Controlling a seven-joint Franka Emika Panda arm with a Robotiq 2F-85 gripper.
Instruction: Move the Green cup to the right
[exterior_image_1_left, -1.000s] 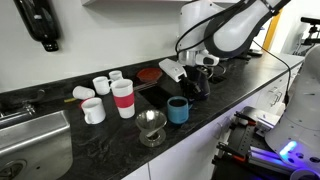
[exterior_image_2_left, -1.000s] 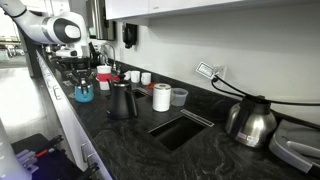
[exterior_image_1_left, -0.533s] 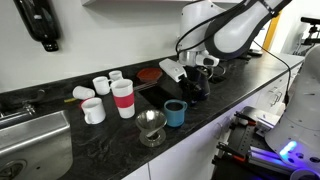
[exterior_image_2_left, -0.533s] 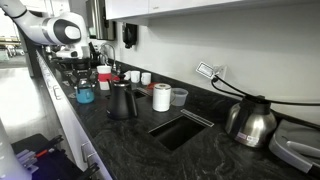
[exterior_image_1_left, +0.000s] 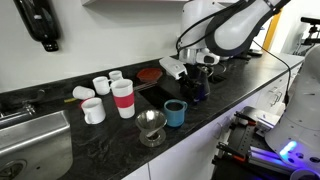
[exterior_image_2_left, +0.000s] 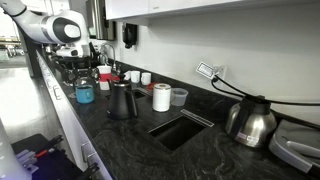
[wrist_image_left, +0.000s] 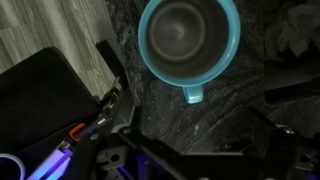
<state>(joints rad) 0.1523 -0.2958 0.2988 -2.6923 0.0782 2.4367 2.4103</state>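
The Green cup (exterior_image_1_left: 175, 112) is a teal cylinder standing upright on the black counter (exterior_image_1_left: 230, 85), close to the front edge. From above it fills the top of the wrist view as an empty cup (wrist_image_left: 187, 40) with a short tab at its rim. My gripper (exterior_image_1_left: 195, 88) hangs just behind and above it, apart from it. The jaws are open, and only bare counter shows between them in the wrist view (wrist_image_left: 198, 140). In an exterior view the cup (exterior_image_2_left: 84, 93) stands below the gripper (exterior_image_2_left: 80, 75).
A small metal bowl (exterior_image_1_left: 151, 127) sits beside the cup. Behind it are a white cup with a red band (exterior_image_1_left: 123, 98) and several white mugs (exterior_image_1_left: 93, 110). A sink (exterior_image_1_left: 30, 140) lies past them. A red plate (exterior_image_1_left: 150, 73) is at the back, and a black pitcher (exterior_image_2_left: 122, 100) stands near the gripper.
The jaws have gone from shut to open and the cup now stands free on the counter. The arm has barely moved.
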